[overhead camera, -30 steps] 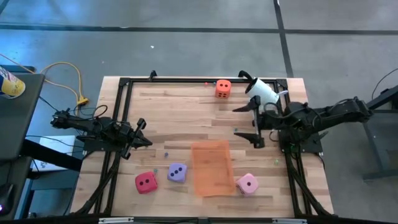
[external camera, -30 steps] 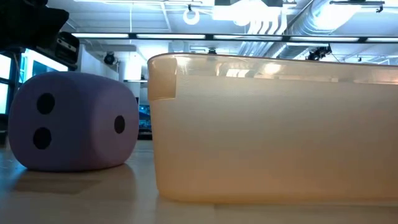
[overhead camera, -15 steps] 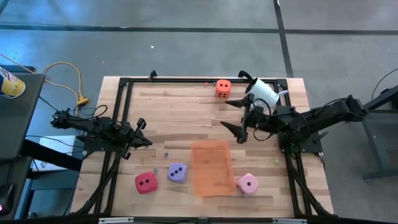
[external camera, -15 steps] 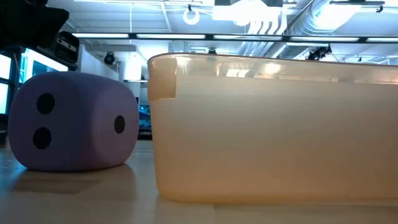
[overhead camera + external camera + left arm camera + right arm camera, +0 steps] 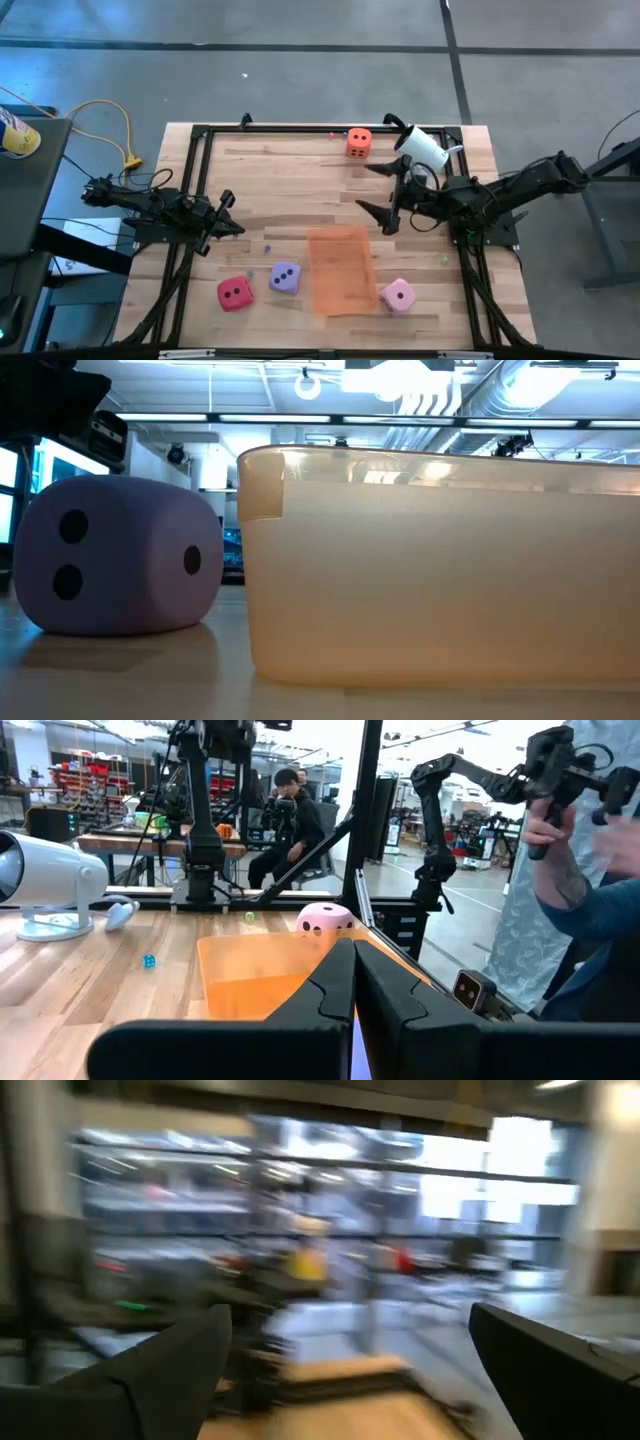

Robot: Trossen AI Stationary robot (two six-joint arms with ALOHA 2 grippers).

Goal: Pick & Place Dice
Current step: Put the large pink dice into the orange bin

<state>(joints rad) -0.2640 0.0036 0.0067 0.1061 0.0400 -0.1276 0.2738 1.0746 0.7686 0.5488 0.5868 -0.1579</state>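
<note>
Four dice lie on the wooden table in the high view: the orange die (image 5: 359, 142) at the far edge, the red die (image 5: 235, 293) and the purple die (image 5: 285, 277) near the front left, and the pink die (image 5: 398, 295) at the front right. The purple die (image 5: 115, 555) fills the left of the low view. My right gripper (image 5: 379, 191) hangs open over the table's right half, between the orange die and the pink die, with nothing between its fingers. My left gripper (image 5: 229, 218) waits shut at the left side.
A translucent orange bin (image 5: 342, 270) stands between the purple and the pink die and fills the right of the low view as an orange bin wall (image 5: 440, 560). A white camera (image 5: 422, 147) sits at the far right. A black frame rail (image 5: 300, 131) edges the table. A person's sleeve (image 5: 590, 910) shows beyond the table.
My right gripper has gone a little toward the table's left edge, out over the table, and has swung about so that its fingers point more toward the left. The dice and the bin have kept their places.
</note>
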